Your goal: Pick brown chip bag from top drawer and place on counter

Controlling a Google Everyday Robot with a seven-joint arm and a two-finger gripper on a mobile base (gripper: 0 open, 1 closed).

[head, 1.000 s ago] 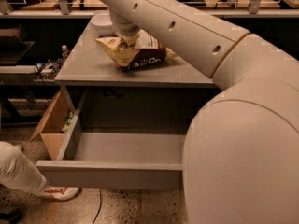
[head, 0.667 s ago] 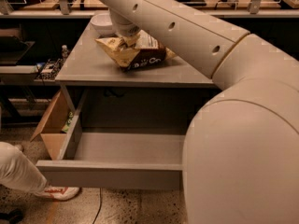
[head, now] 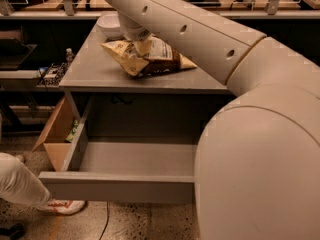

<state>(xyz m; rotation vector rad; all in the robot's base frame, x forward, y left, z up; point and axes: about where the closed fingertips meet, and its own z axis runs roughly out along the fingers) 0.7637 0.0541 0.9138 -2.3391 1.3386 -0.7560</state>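
The brown chip bag point(head: 162, 64), tan-yellow with a dark brown part, lies on the grey counter point(head: 92, 71) near its middle. My gripper point(head: 142, 45) reaches down from the top and is open at the bag's upper middle. The bag rests on the counter. The top drawer point(head: 135, 159) is pulled out below the counter. The part of its floor that shows is bare, and my arm hides its right side.
A white bowl point(head: 110, 26) stands at the counter's far left corner. My arm's big shell point(head: 260, 159) fills the right. A cardboard box point(head: 57, 134) sits left of the drawer. A person's leg point(head: 17, 184) and shoe point(head: 62, 206) are at the lower left. Cluttered benches run along the back.
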